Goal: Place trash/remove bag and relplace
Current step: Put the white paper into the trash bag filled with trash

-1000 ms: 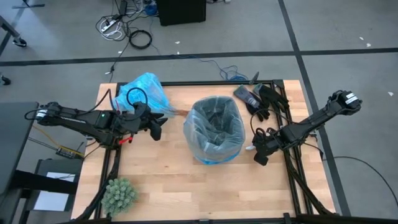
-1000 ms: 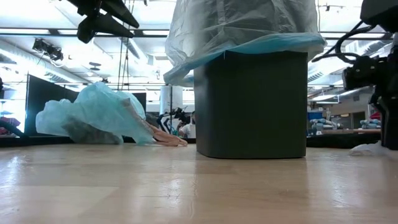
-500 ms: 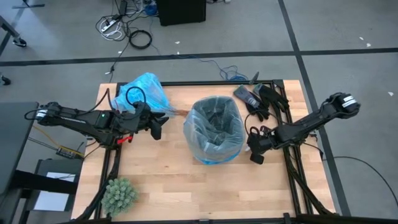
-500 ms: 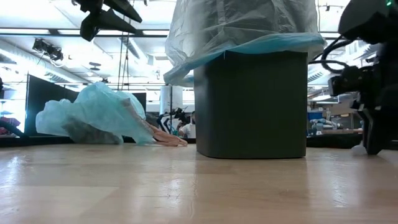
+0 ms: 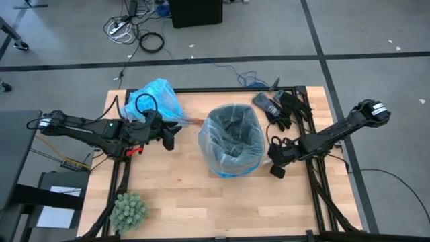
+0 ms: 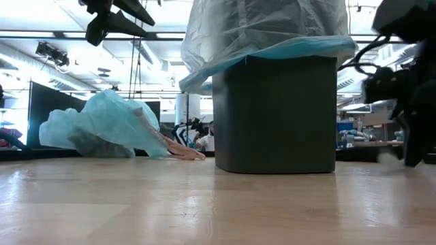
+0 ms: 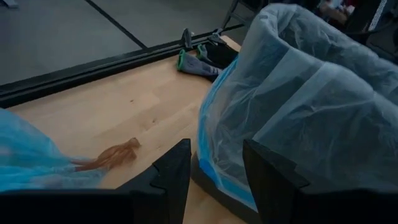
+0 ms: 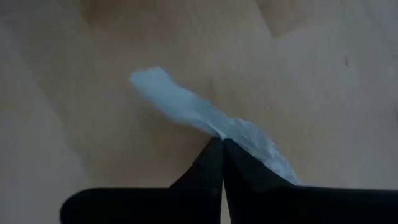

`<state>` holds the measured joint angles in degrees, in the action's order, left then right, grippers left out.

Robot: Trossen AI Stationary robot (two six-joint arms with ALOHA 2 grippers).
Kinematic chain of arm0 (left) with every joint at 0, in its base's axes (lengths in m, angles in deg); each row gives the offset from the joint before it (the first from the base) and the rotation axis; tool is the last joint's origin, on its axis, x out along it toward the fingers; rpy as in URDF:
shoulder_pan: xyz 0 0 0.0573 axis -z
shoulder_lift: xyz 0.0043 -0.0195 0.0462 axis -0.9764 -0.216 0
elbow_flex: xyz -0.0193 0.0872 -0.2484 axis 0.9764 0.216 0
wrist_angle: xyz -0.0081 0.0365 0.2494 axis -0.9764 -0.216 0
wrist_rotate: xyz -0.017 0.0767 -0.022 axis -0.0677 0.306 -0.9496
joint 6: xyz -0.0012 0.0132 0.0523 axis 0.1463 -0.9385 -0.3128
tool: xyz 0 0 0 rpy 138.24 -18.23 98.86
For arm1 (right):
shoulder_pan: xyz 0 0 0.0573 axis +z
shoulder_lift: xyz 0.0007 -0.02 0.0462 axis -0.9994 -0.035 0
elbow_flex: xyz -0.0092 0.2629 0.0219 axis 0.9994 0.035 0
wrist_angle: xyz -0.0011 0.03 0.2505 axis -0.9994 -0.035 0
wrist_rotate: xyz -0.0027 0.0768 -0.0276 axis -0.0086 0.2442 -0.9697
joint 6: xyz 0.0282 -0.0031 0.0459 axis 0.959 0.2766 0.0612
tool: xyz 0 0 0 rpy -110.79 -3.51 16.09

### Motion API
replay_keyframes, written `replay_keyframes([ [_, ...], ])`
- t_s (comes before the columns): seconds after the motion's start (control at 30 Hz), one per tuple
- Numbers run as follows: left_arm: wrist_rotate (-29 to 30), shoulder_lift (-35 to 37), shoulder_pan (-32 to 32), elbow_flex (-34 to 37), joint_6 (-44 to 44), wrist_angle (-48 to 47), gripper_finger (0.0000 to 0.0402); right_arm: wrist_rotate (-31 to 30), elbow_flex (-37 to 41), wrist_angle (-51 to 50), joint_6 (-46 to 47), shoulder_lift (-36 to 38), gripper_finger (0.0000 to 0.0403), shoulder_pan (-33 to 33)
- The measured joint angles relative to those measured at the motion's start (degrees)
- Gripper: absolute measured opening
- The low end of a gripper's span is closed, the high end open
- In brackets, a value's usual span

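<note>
The scrap of white paper trash (image 8: 205, 118) lies on the wooden table (image 5: 181, 202) just right of the bin, under the right gripper (image 5: 276, 165). It looks thin, soft and almost weightless, so it should crumple rather than resist; a pinch at its middle fold suits it best, though it could slip free or flutter if lifted fast. The right gripper's jaws are fully together, and in the right wrist view the fingertips meet on the scrap's near edge; whether they truly hold it or only press on it is hard to tell.

The black bin (image 6: 276, 116) stands mid-table, lined with a pale, clear plastic bag (image 5: 232, 138). The bright blue bag (image 5: 154, 97) lies bunched at the table's far left corner. The left gripper (image 5: 168, 138) hovers between that bag and the bin, jaws partly apart and empty
</note>
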<state>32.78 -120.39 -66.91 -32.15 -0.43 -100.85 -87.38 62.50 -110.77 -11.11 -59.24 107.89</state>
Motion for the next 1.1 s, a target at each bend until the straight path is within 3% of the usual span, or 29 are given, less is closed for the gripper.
replay_keyframes([
  [0.3,8.04,0.84,-0.37,-0.01,4.30,-3.90,0.0156,-6.69,0.00,-11.88,11.03,12.05,0.0000,0.99],
  [0.57,8.05,0.73,-1.03,-0.01,2.35,-8.33,0.0156,-9.08,-0.04,-12.50,11.54,19.44,0.0000,0.36],
  [0.83,9.14,-0.31,-2.17,-0.01,-9.99,-12.52,0.0166,-14.82,-0.07,-12.85,12.43,23.73,0.0000,-1.37],
  [1.1,9.06,-6.06,-7.32,-0.01,-24.10,-13.26,0.0193,-23.44,-0.15,-12.40,22.48,25.43,0.0000,-6.70],
])
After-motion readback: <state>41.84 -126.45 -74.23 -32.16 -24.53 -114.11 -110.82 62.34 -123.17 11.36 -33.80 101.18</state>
